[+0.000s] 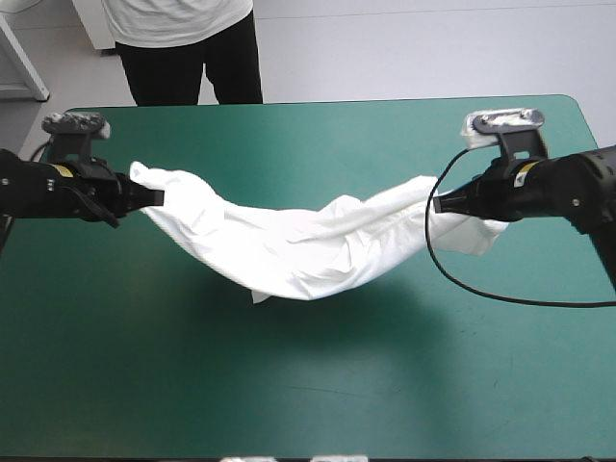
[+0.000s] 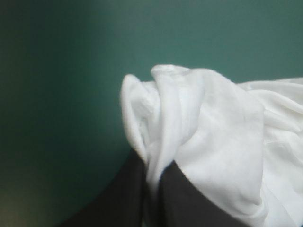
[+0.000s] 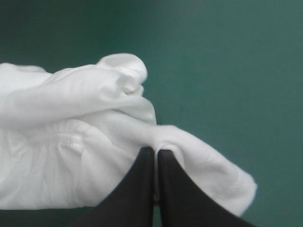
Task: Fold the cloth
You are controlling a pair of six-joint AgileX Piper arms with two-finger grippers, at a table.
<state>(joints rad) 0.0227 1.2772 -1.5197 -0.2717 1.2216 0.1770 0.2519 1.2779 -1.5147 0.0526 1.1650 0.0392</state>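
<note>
Right, left pincer (image 1: 157, 197) first: I've got its two black fingers clenched on a bunched end of the T-shirt (image 1: 289, 245). In the left wrist view the white cloth wells up from between the fingertips and spills over to one side of them. Over to the right pincer (image 1: 439, 204): same story, fingers all but pressed together with a thin fold of white pinched in the seam between them. A hemmed corner flops past the tips on one side, and a gathered, stitched band of fabric shows on the other. Both arms reach in from opposite sides, pincers slanting steeply down and inward, well apart. Between them the T-shirt hangs as a twisted, sagging sling, raised at both gripped ends and drooping lowest somewhat left of the middle, where a small point of cloth dangles. I see its shadow dark on the teal-green surface (image 1: 318, 404) just under the sag; whether the lowest fold touches that surface I cannot tell. The whole garment hangs over the middle of the surface, away from every edge.
</note>
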